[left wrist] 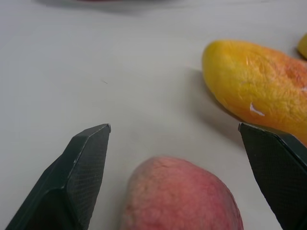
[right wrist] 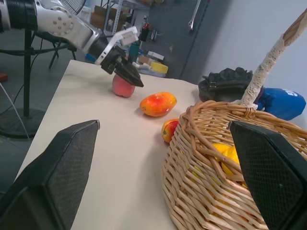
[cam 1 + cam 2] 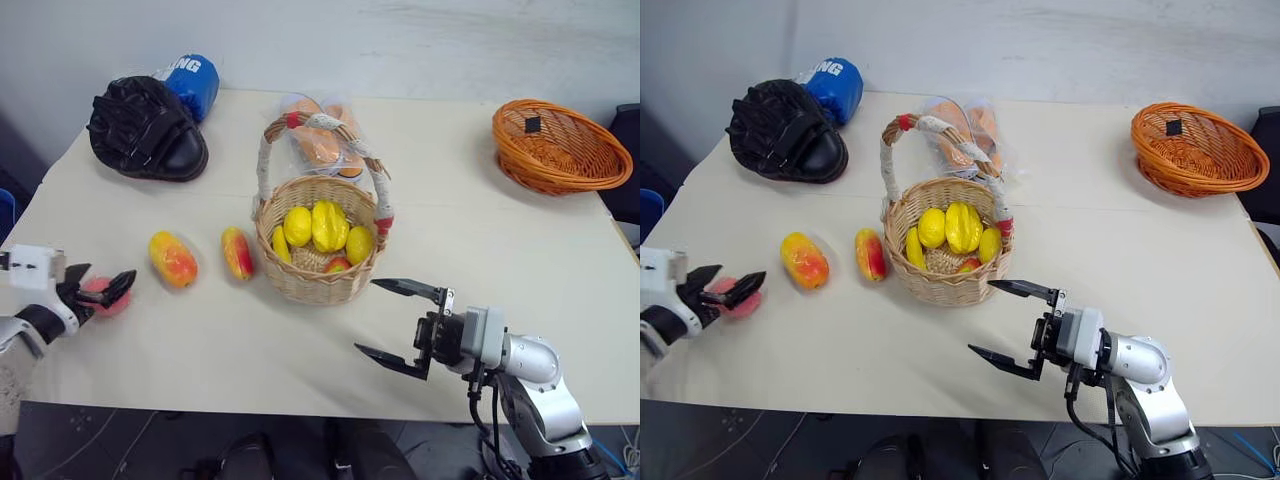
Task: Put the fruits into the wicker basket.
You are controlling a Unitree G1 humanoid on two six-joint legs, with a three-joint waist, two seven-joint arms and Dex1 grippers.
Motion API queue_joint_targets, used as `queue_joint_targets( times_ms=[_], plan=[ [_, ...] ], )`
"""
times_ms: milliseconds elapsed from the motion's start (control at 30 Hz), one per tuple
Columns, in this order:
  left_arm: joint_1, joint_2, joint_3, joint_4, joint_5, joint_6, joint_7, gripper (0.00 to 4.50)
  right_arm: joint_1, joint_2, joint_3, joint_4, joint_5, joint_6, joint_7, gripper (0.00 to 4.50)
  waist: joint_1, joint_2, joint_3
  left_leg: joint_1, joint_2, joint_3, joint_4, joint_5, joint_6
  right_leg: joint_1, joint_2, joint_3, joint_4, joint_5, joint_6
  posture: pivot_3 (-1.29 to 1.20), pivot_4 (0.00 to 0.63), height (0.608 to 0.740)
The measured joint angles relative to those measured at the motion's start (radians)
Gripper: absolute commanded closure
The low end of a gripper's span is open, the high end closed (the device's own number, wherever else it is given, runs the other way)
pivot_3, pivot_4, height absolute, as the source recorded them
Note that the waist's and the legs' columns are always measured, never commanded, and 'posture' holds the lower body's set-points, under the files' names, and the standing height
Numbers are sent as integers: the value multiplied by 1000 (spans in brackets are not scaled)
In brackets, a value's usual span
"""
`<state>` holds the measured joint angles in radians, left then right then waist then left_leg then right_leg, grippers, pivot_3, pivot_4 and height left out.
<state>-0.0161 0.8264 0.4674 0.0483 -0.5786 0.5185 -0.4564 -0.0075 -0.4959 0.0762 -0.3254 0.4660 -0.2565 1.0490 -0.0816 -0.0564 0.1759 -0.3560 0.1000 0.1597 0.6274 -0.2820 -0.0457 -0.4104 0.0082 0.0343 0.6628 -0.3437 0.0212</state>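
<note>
The pink-red peach (image 3: 108, 303) lies near the table's left front edge. My left gripper (image 3: 103, 279) is open, with a finger on each side of the peach (image 1: 182, 196) and a gap to each finger. Two yellow-orange mangoes (image 3: 172, 258) (image 3: 238, 252) lie side by side to the right of the peach, the second close to the wicker basket (image 3: 310, 285). Several yellow fruits sit inside the basket under its tall handle. My right gripper (image 3: 400, 320) hangs open and empty in front of the basket, pointing left over the table.
A black mitt (image 3: 148, 125) and a blue glove (image 3: 190, 82) lie at the back left. Plastic-wrapped orange pieces (image 3: 325, 140) rest behind the wicker basket. A shallow orange basket (image 3: 560, 145) stands at the back right.
</note>
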Motion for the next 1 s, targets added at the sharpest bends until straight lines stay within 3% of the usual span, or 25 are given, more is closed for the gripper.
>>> queue_joint_targets(
  times_ms=[100,233,300,433,533,633,700,867,1000],
  plan=[
    [-12,-3,-24,9,18,10,-30,638,11,-1,-1,0,-3,1,-9,0,-2,0,0,0,0,0,0,0,0,0,0,0,0,0,0,0,150,740],
    [12,-3,-14,4,31,28,-52,1887,29,-5,-4,-3,-4,6,-18,0,-1,0,0,1,0,0,1,0,0,0,0,0,1,0,0,0,150,740],
    [62,-5,2,-11,35,1,-86,2167,40,-10,-15,-9,-6,7,-32,0,-3,1,0,1,0,0,0,0,0,1,-1,1,2,0,0,0,150,740],
    [142,-49,36,-46,26,-131,-228,2179,51,-40,-112,-9,-4,20,-81,0,0,1,0,1,-1,0,1,0,0,1,-1,0,1,0,0,0,150,740],
    [122,-34,40,-159,-71,-144,-388,2179,72,-65,-175,-24,5,28,-96,0,19,0,0,0,-1,-3,1,0,0,1,-1,-2,1,0,0,0,150,740],
    [-63,26,-31,-322,-174,-91,-486,2179,108,-78,-221,-26,8,38,-112,0,47,3,0,1,-4,-6,1,1,2,5,-2,-2,0,1,1,0,150,740],
    [-210,16,-143,-390,-186,-70,-502,2179,116,-77,-239,-28,6,40,-130,0,50,10,-2,3,-6,-3,2,2,4,8,-3,1,-1,3,4,0,150,740],
    [-535,-160,-467,-325,-29,-61,-457,2179,160,-74,-270,-49,-6,53,-189,0,50,13,-2,3,-7,-5,4,2,4,9,0,2,-2,3,6,0,150,740],
    [-683,-281,-568,-151,115,-109,-395,2179,213,-56,-277,-99,-21,62,-230,0,34,13,-2,3,-6,-10,3,3,1,9,3,4,-1,3,7,0,150,740]
  ],
)
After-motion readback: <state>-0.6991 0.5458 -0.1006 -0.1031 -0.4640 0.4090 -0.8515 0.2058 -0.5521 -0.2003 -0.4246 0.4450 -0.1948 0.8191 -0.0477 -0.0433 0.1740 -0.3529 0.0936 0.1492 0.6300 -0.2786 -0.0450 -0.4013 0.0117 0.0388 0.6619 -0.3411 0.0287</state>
